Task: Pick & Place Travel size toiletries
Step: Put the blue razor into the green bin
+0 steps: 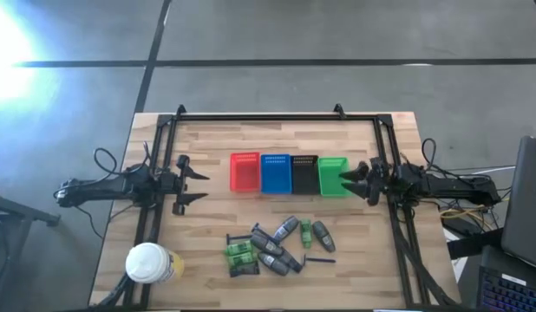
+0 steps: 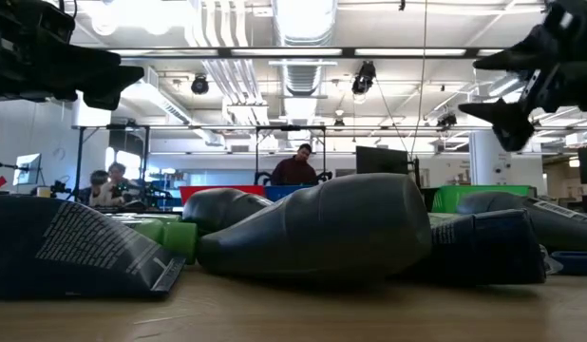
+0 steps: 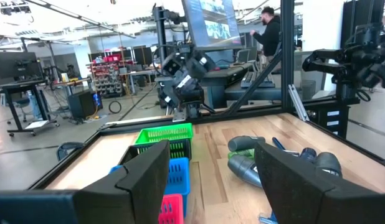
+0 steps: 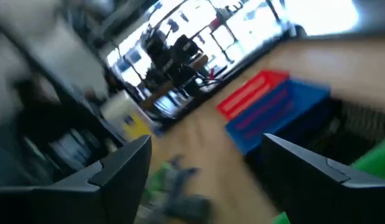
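Observation:
The travel size toiletries [image 1: 277,247] lie in a loose heap on the wooden table near its front middle: grey oval mini bottles [image 2: 322,233], green packets [image 1: 239,256] and thin dark blue sticks [image 1: 319,258]. My left gripper [image 1: 188,185] hovers open at the table's left, pointing level toward the baskets. My right gripper [image 1: 348,179] hovers open at the right, rolled partly over, its fingertips beside the green basket's right edge. Both are raised off the table and far from the heap. The wrist views show nothing between the left gripper's [image 3: 211,180] or the right gripper's [image 4: 208,174] fingers.
A red [image 1: 244,172], a blue [image 1: 275,173], a black [image 1: 303,174] and a green basket [image 1: 332,176] stand in a row at the table's middle. A white-lidded yellowish container [image 1: 149,263] stands at the front left. A dark frame [image 1: 277,118] rims the table. People are in the room behind.

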`<act>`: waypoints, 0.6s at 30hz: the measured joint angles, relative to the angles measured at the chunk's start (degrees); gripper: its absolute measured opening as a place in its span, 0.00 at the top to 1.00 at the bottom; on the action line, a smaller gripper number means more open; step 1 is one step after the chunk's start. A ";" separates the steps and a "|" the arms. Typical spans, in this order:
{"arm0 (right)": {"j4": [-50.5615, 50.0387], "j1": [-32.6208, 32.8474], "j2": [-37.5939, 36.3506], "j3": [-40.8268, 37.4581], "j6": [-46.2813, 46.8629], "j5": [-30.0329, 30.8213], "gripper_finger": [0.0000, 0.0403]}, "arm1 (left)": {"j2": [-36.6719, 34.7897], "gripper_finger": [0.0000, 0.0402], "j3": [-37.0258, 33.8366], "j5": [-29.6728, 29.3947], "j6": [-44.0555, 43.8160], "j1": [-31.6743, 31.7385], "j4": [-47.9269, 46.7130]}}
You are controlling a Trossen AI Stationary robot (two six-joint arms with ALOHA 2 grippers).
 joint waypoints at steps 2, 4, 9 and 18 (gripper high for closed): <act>0.05 -0.01 0.03 0.00 9.80 -0.08 0.29 | -0.02 0.40 0.00 0.00 0.00 0.00 -0.03; -0.07 0.01 0.05 -0.02 16.95 0.05 0.30 | 0.00 0.40 0.00 0.00 0.00 -0.01 -0.15; -0.22 -0.03 0.54 -0.02 20.79 3.12 0.33 | -0.01 0.40 0.00 0.00 0.00 0.00 -0.15; 11.36 1.34 2.10 -0.07 28.02 -12.42 0.38 | -0.02 0.40 0.00 0.00 0.00 0.01 -0.20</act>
